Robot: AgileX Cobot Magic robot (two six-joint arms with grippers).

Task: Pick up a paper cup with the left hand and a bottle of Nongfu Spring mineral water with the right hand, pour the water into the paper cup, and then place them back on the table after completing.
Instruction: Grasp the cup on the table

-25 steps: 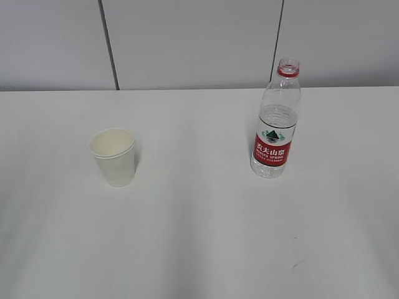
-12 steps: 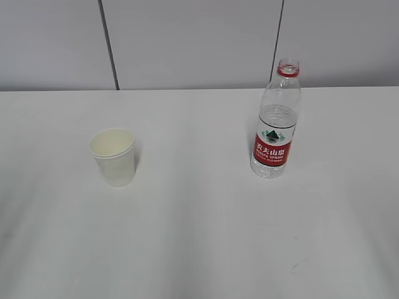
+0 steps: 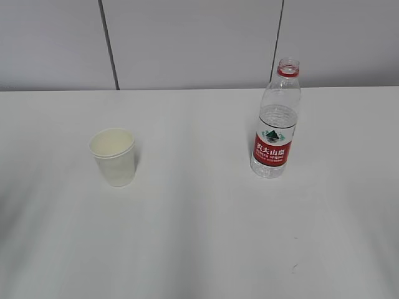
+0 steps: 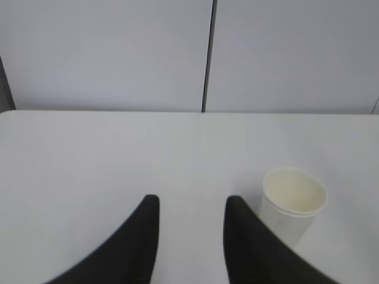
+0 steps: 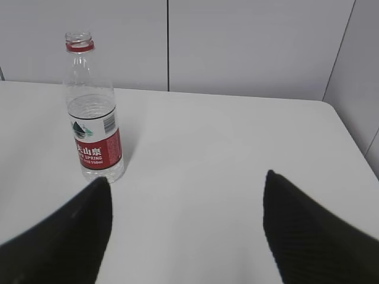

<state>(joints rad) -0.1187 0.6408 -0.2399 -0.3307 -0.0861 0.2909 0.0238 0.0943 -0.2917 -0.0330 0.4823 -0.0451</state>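
A white paper cup (image 3: 113, 157) stands upright and empty on the white table (image 3: 199, 237), left of centre. A clear uncapped Nongfu Spring bottle (image 3: 275, 128) with a red label stands right of centre, holding clear water (image 3: 274, 121). Neither arm shows in the exterior view. In the left wrist view my left gripper (image 4: 190, 204) is open and empty, with the cup (image 4: 293, 204) just beyond its right finger. In the right wrist view my right gripper (image 5: 186, 180) is wide open and empty, with the bottle (image 5: 93, 112) ahead, beyond its left finger.
A grey panelled wall (image 3: 199, 43) with two dark vertical seams runs along the table's far edge. The table's right edge (image 5: 349, 136) shows in the right wrist view.
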